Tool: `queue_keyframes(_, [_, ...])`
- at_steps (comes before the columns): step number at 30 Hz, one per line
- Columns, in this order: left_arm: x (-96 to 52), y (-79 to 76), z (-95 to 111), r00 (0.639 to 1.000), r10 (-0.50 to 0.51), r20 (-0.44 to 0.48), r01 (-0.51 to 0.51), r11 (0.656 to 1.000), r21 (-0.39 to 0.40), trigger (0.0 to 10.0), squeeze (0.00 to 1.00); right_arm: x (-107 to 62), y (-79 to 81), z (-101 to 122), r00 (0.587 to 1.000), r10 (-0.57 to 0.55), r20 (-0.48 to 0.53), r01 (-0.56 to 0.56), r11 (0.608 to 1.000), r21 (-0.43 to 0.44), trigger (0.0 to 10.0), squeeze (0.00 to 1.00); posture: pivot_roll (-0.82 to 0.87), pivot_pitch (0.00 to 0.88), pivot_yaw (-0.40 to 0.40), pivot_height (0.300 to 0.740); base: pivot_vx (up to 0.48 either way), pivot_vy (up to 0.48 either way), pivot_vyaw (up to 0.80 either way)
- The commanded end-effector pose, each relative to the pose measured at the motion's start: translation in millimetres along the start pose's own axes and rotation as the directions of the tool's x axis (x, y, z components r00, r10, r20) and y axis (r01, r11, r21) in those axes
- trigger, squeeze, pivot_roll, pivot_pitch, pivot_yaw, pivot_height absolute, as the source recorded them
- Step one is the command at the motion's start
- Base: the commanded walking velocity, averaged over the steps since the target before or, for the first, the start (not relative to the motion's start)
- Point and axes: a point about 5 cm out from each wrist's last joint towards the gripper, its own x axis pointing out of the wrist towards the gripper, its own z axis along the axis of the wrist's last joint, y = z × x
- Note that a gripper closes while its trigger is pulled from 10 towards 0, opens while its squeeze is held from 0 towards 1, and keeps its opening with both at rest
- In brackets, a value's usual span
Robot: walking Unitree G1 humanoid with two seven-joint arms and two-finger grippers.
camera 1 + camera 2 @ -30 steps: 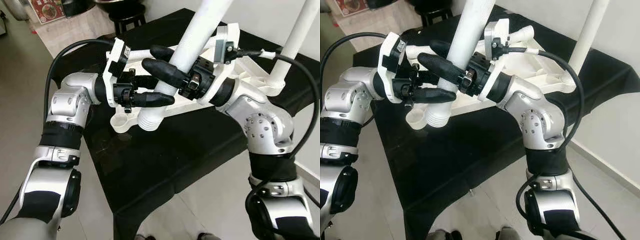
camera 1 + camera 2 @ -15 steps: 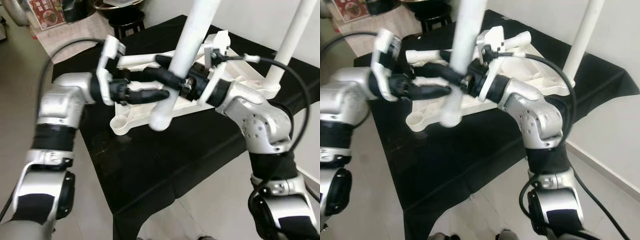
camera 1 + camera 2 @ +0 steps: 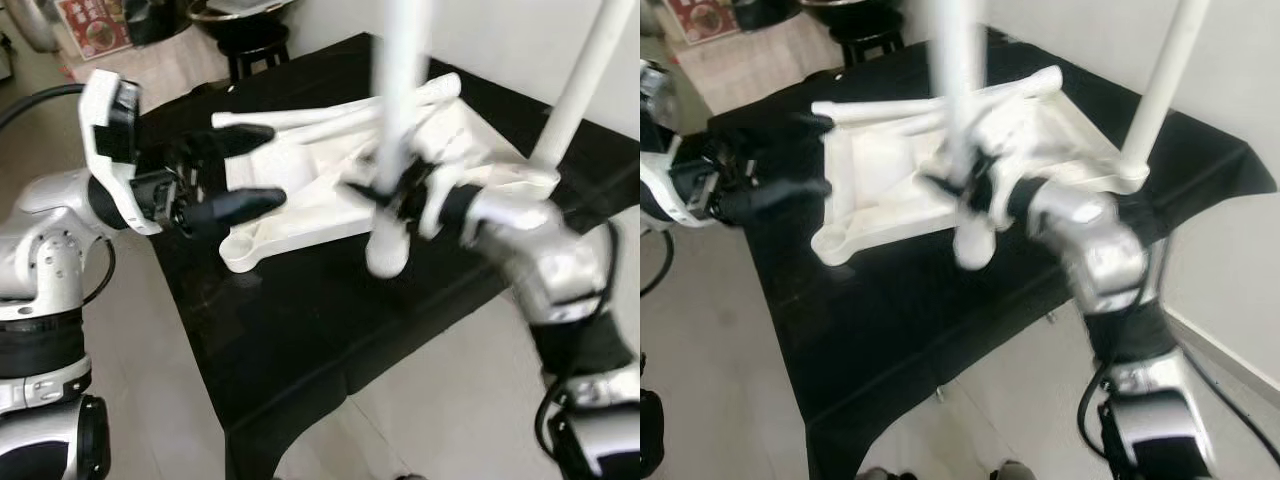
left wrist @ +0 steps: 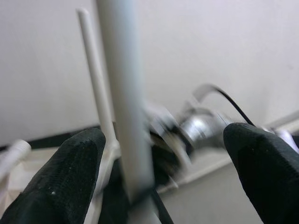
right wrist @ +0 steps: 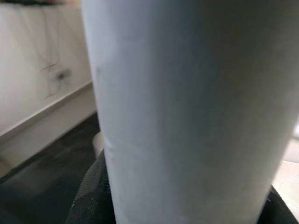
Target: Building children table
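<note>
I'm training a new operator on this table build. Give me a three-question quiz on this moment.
1. True or false: the right gripper holds the loose white leg.
2. The left gripper's fingers are: A open, B shut on the leg.
3. What does the white tabletop lie on?

Key: 1 true; 2 A; 3 a black table, with another leg already standing at its far corner.

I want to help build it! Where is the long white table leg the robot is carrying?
The table leg stands upright in the right hand, in the middle of the head views, its bottom end just in front of the upturned white tabletop on the black cloth.
</note>
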Motion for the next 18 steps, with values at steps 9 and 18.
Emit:
queue_keyframes(9, [30.6,-1.6,1.2,0.979,0.11,0.171,-0.091,0.989,-0.119,10.0,0.0,30.3,40.1,5.5,0.988,0.157,-0.002,-0.156,0.976,-0.155,0.0,0.0,-0.18,0.055,0.086,0.74,0.0,0.0,0.0])
queue_keyframes(18, [33.8,-5.0,-15.6,0.987,0.126,0.099,-0.106,0.977,-0.187,0.0,0.0,34.2,47.0,6.5,0.985,0.173,-0.006,-0.171,0.964,-0.205,0.0,0.0,-0.17,0.045,0.084,0.74,0.0,0.0,0.0])
